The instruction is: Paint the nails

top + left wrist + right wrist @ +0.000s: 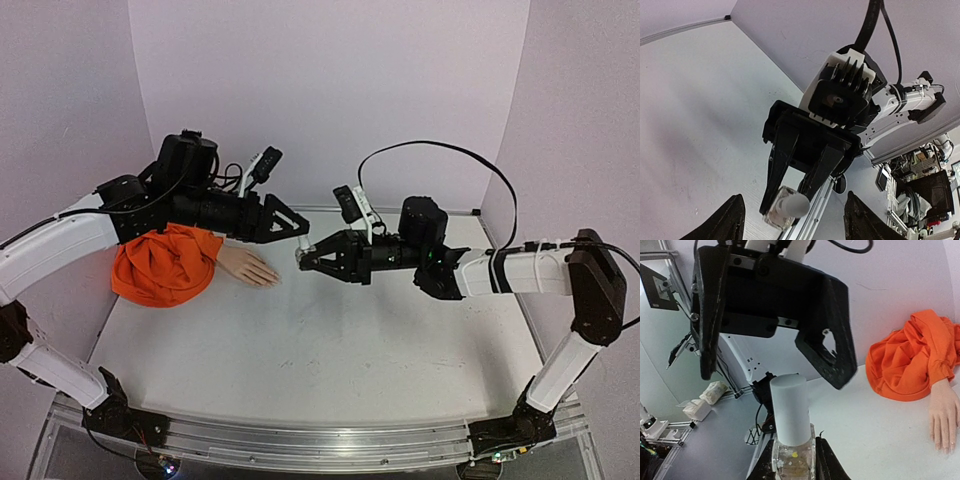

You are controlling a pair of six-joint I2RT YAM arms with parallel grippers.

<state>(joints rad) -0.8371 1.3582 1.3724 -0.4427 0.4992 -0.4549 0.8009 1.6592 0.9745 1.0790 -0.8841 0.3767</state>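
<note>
The pale mannequin hand (248,266) lies palm down on the white table (330,350), its orange sleeve (165,265) bunched at the left. Its nails (945,444) are tiny at the fingertips, in the right wrist view. My right gripper (304,257) is shut on a small clear bottle (792,462) with a white cap (790,407), held above the table just right of the fingers. My left gripper (303,230) is open and empty, just above the bottle's cap, its black fingers (832,347) on either side above it.
The table's back wall (330,100) stands close behind both grippers. The orange sleeve (912,360) lies under the left arm. A black cable (440,150) loops above the right arm. The metal rail (320,440) runs along the near edge.
</note>
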